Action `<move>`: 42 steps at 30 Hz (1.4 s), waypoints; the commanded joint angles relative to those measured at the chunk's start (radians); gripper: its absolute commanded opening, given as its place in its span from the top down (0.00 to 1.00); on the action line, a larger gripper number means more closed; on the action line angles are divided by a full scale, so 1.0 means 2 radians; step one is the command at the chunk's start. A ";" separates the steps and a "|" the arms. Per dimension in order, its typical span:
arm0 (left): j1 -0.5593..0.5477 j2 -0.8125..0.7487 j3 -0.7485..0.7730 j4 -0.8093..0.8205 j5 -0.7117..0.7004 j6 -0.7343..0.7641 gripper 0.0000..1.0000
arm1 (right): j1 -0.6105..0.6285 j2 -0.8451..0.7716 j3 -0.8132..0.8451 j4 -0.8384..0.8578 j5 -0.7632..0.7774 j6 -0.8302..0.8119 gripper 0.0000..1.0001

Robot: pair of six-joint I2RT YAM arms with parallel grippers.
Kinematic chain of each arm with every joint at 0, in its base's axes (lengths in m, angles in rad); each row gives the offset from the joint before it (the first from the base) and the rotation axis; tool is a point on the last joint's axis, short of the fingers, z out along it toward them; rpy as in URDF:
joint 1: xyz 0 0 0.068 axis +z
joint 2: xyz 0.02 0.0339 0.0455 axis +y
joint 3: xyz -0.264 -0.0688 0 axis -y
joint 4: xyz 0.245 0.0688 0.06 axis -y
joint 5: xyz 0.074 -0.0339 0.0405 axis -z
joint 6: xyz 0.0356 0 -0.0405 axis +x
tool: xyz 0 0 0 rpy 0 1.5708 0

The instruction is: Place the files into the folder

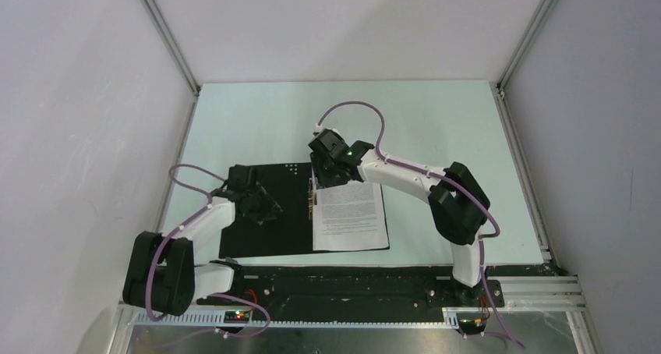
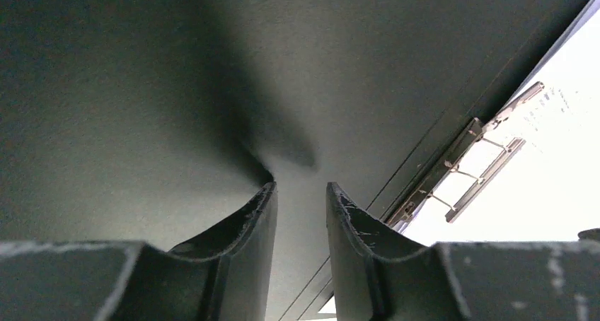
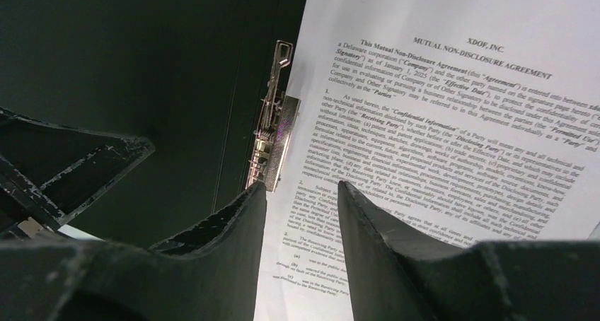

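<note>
Folder (image 1: 249,241): open, black inside up
Sheet (image 1: 351,214): printed, on right half
Left gripper (image 2: 301,185): narrow gap, empty
Right gripper (image 3: 302,184): narrow gap, empty

Plain white walls (image 1: 327,26) with metal corner rails enclose a pale green table (image 1: 436,120).

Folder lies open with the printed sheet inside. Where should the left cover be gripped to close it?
Probably at its free outer edge, approached from the left by the left gripper. The left cover lies flat and is hinged at the spine beside the metal clip, so only that outer edge can lift and swing over the printed sheet.
</note>
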 commanded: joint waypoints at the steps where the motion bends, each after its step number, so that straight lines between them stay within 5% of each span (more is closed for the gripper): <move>1: 0.007 -0.033 -0.020 -0.003 -0.036 -0.029 0.61 | 0.011 0.020 0.021 -0.003 0.011 0.015 0.55; 42: 0.007 -0.029 -0.033 -0.004 -0.061 -0.065 0.60 | 0.032 0.089 0.052 -0.001 0.026 0.027 0.75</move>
